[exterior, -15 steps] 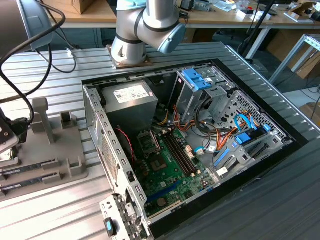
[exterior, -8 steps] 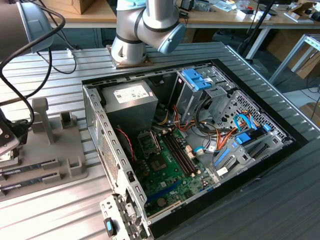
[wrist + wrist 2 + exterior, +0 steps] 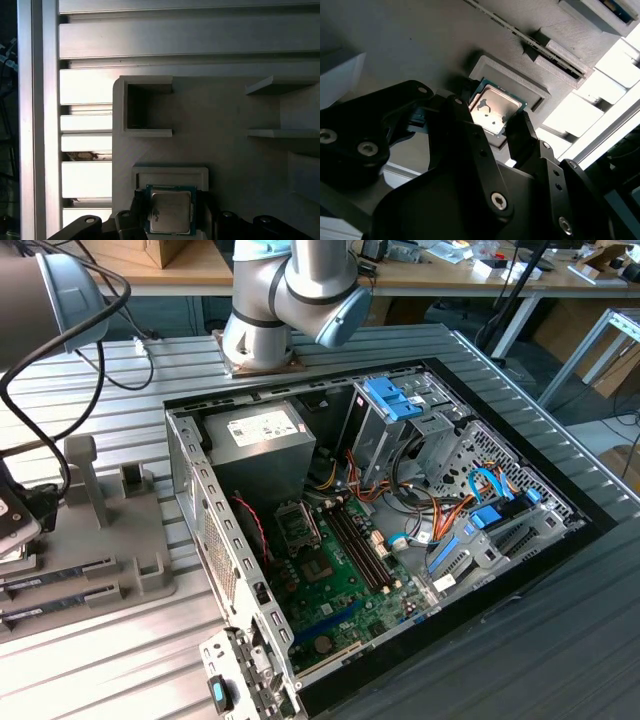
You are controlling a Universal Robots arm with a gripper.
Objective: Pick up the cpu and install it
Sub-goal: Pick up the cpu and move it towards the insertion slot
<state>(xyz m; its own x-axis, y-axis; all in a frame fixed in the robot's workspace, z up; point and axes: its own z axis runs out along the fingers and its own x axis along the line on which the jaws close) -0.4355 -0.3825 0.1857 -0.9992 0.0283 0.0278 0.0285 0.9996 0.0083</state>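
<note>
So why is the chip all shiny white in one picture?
In the second wrist view, light glares off the cpu, washing its top white; in the first wrist view the cpu looks dull grey, but the table glares white.

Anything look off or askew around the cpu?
Nothing askew: the silvery square cpu sits flat and square in a pocket of the grey plastic holder. Only oddity: dark blotches on its metal top in the second wrist view, possibly reflections.
</note>
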